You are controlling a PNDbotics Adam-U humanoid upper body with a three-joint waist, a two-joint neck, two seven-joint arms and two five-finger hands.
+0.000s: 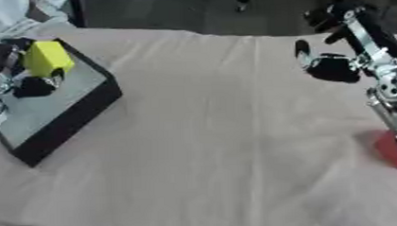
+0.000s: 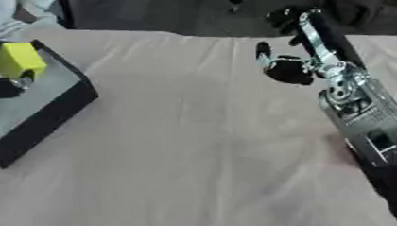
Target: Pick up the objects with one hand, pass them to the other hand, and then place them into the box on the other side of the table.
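A yellow block (image 1: 47, 57) hangs over the grey floor of the black-walled box (image 1: 69, 117) at the table's left side, its shadow falling on the floor below it. My left hand (image 1: 0, 70) comes in from the left edge and its fingers pinch the block. My right hand (image 2: 287, 70) hovers over the far right of the table, fingers relaxed, holding nothing. A red object (image 1: 391, 150) lies at the right edge, partly hidden behind my right forearm.
A tan cloth (image 1: 219, 133) covers the table. The far table edge runs along the top, with dark floor beyond. Light fabric (image 1: 8, 12) shows at the upper left corner.
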